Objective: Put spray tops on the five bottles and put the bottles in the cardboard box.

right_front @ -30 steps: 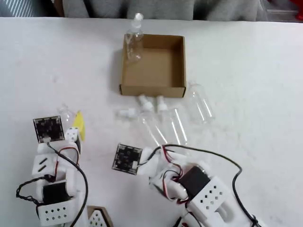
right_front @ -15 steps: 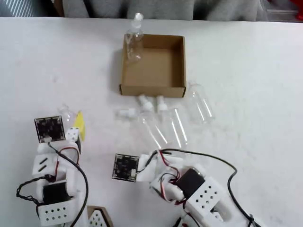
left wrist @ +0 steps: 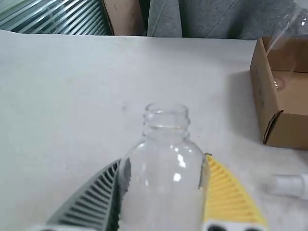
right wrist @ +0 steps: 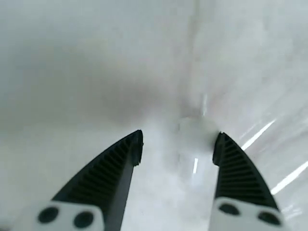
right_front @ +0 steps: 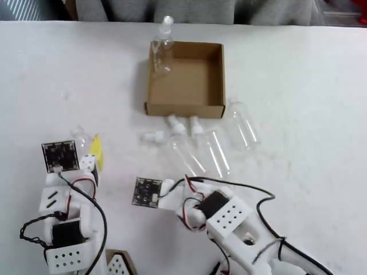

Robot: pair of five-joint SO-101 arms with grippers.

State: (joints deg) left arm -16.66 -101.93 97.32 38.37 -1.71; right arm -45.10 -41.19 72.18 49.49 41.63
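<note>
Cardboard box sits upper centre of the high view, with one capped bottle leaning in its upper-left corner. My left gripper is closed round a bare-necked bottle, presumably steadying it for a spray top. My right gripper gapes wide by two capped bottles mid-frame and grips nothing I can make out.

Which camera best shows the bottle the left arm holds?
The left wrist view: the bottle sits in the left gripper, neck open, no top. The high view shows a faint glimpse beside the gripper.
</note>
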